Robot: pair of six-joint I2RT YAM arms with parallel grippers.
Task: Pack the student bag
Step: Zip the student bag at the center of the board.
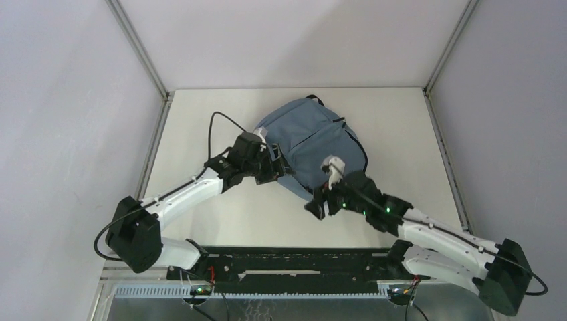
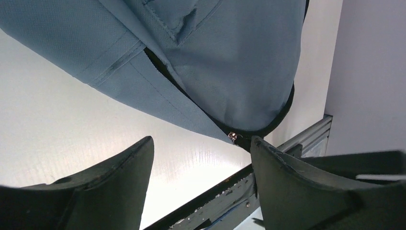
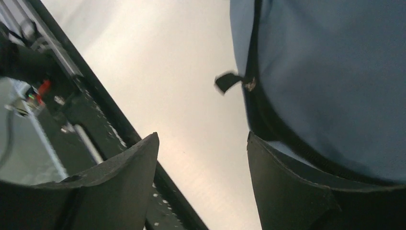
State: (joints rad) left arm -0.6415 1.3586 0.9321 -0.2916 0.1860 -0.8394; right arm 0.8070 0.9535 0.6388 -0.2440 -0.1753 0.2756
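The grey-blue student bag [image 1: 309, 139] lies on the white table, its rounded end toward the arms. My left gripper [image 1: 279, 162] stands open at the bag's left edge with nothing between its fingers. In the left wrist view the bag [image 2: 225, 62] fills the top, and a metal zipper slider [image 2: 232, 136] sits at its black trim, just above the right finger [image 2: 287, 182]. My right gripper [image 1: 323, 202] is open at the bag's near edge. The right wrist view shows the bag [image 3: 335, 72] at the upper right with a black zipper pull tab [image 3: 227, 81] hanging off it.
The table [image 1: 220, 221] is walled by white panels with metal corner posts. A black rail [image 1: 294, 262] carrying both arm bases runs along the near edge, and it also appears in the wrist views [image 2: 215, 201].
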